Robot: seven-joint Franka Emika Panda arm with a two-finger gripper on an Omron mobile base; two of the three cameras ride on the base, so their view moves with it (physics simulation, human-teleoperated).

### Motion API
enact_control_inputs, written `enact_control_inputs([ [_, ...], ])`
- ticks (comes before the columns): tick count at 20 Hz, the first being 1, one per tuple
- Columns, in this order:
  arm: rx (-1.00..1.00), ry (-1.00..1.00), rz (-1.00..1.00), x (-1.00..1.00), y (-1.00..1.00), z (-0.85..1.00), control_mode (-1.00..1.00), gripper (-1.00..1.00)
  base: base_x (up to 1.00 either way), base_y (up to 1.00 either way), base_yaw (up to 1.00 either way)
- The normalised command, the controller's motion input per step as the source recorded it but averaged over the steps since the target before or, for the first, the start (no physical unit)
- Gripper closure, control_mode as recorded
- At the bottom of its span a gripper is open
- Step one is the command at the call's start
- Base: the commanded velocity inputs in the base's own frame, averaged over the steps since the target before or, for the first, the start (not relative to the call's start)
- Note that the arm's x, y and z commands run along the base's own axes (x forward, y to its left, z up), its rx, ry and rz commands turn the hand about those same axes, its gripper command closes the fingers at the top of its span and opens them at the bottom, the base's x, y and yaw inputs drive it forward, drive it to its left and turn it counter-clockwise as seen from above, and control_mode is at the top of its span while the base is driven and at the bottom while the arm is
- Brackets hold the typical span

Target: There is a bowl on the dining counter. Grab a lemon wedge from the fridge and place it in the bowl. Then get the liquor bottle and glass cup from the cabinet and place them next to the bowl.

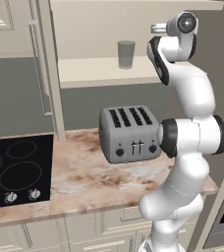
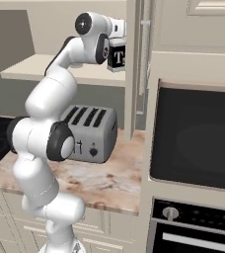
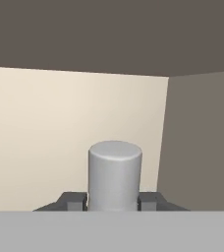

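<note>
The cabinet stands open, and on its cream shelf point(image 1: 89, 70) the grey glass cup point(image 1: 126, 54) is upright. My gripper point(image 3: 114, 201) reaches level into the cabinet and is shut on the pale round top of the liquor bottle point(image 3: 115, 172), one fingertip on each side. From the right base view the gripper point(image 2: 119, 28) sits at the shelf's right end, with the bottle's dark labelled body point(image 2: 117, 58) below it. In the left base view the hand point(image 1: 157, 28) is to the right of the cup, and the arm hides the bottle.
A silver toaster point(image 1: 129, 134) sits on the marbled worktop point(image 1: 89, 182) under the shelf. A black cooktop point(image 1: 16, 170) lies to the left. The open cabinet door point(image 2: 134, 69) stands edge-on beside the hand. A built-in oven point(image 2: 196, 138) fills the right side.
</note>
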Motion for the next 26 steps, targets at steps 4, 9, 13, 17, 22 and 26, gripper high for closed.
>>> enact_control_inputs([
  [4,0.0,-0.08,-0.01,-0.59,0.0,-0.21,-1.0,1.0,0.0,0.0,0.0],
  [9,-0.01,-0.09,-0.02,-0.99,0.22,-0.37,-1.0,1.0,0.0,0.0,0.0],
  [13,-0.05,-0.17,0.0,-1.0,0.36,-0.22,-1.0,1.0,0.0,0.0,0.0],
  [17,0.0,-0.06,-0.04,-1.0,0.39,0.0,-1.0,1.0,0.0,0.0,0.0],
  [22,0.0,0.0,-0.12,-1.0,0.4,0.01,-1.0,1.0,0.0,0.0,0.0],
  [26,0.0,0.0,-0.14,-1.0,0.16,0.21,-1.0,1.0,0.0,0.0,0.0],
])
